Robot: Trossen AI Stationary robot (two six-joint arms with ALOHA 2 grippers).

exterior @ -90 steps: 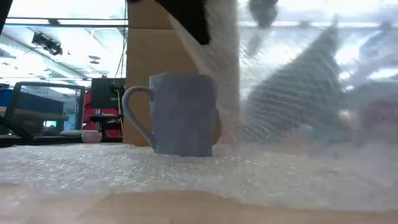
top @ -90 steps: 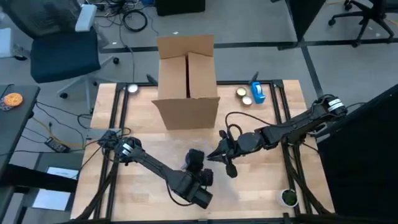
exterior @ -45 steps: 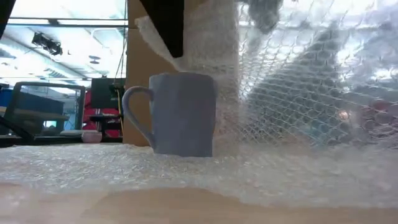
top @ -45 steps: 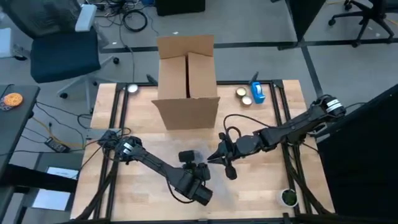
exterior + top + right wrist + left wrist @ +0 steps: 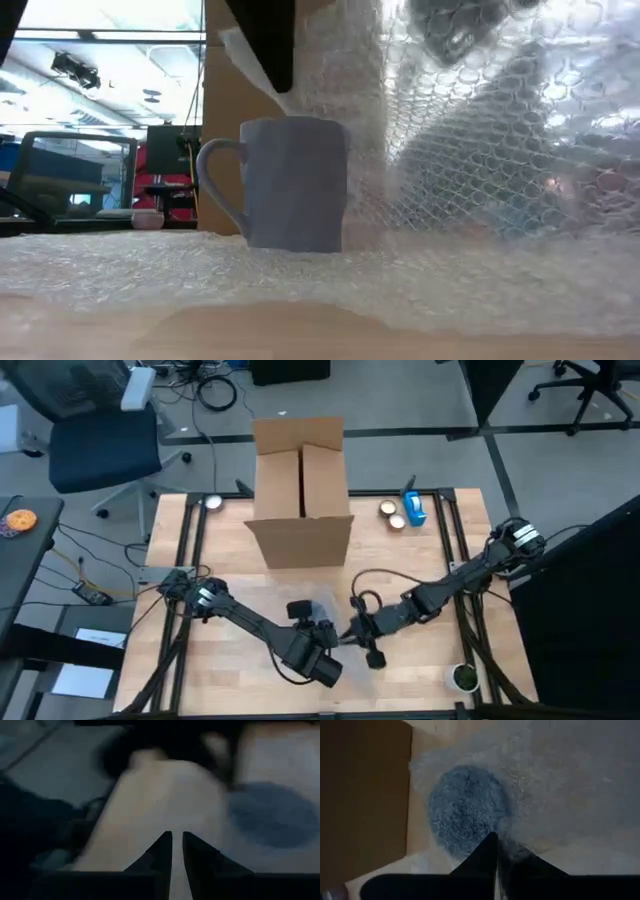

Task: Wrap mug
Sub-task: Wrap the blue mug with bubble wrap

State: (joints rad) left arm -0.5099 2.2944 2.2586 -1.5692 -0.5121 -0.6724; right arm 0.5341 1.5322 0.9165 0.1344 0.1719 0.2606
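A blue-grey mug [image 5: 293, 185] stands upright on a sheet of bubble wrap [image 5: 300, 280] spread over the middle of the table. Its handle points toward the table's left. The sheet's right part [image 5: 480, 160] is raised as a curtain beside and over the mug. My left gripper [image 5: 300, 610] is above the mug, shut on the wrap's raised edge. In the left wrist view the mug's mouth [image 5: 465, 810] shows through the wrap. My right gripper [image 5: 352, 632] is just right of the mug, nearer the front edge, shut on the wrap. My left gripper pinches the wrap's raised edge [image 5: 506, 851] between its two fingers from above, pointing down. The wrap slopes from the fingers [image 5: 265, 45] over the mug's top and down to the table on the mug's right. My right gripper holds the raised wrap [image 5: 177, 851] between its nearly closed fingers. It shows dimly through the curtain [image 5: 450, 30], above the table, and the wrap hangs below it to the table. Which part of the sheet it has cannot be told.
An open cardboard box [image 5: 300, 480] stands at the table's far middle, behind the mug. Two tape rolls [image 5: 392, 513] and a blue object [image 5: 414, 510] lie at the far right. A small green object [image 5: 463, 677] sits at the near right corner.
My left gripper has carried the wrap's edge toward the table's left, across the mug's top. My right gripper has moved toward the near edge and slightly right. The wrap's right part now stands higher and wider beside the mug, which has stayed put.
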